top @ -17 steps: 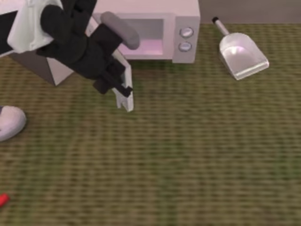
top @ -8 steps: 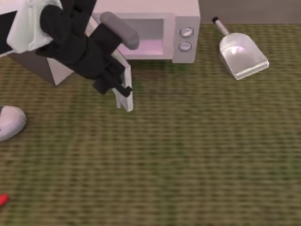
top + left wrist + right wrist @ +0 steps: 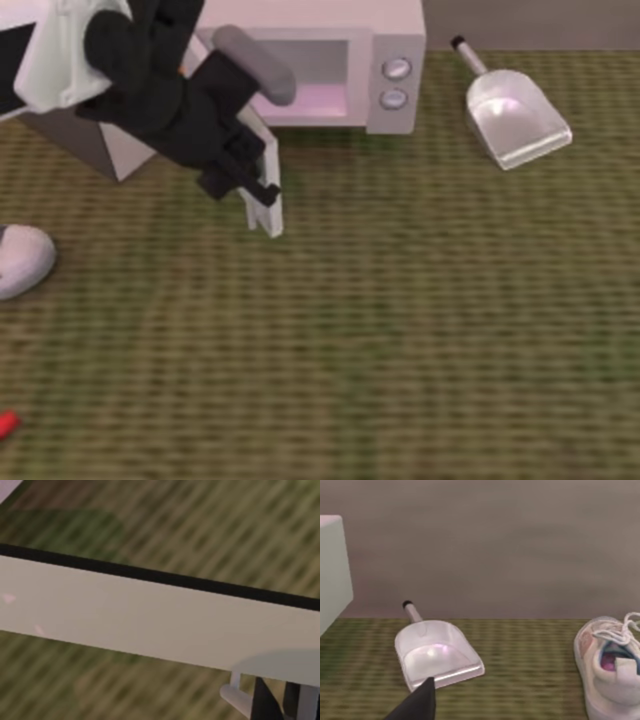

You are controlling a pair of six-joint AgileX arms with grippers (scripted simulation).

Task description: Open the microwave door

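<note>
The white microwave [image 3: 385, 30] stands at the table's far edge, its pale pinkish interior [image 3: 320, 95] exposed. The microwave door [image 3: 271, 208] is swung out toward the front and appears edge-on in the top view. My left gripper [image 3: 260, 188] is shut on the door's handle at its free end. In the left wrist view the door [image 3: 150, 615] runs across as a white band, with the handle [image 3: 234, 696] between dark fingers [image 3: 265, 702]. My right arm is out of the top view; only a dark part of the right gripper [image 3: 420, 705] shows.
A clear scoop [image 3: 515, 118] lies right of the microwave, also seen as the scoop [image 3: 437, 657] beside a white shoe [image 3: 610, 665]. A slanted white-and-grey box [image 3: 115, 150] sits under my left arm. Another shoe [image 3: 20, 260] and a red object [image 3: 6, 423] lie at the left edge.
</note>
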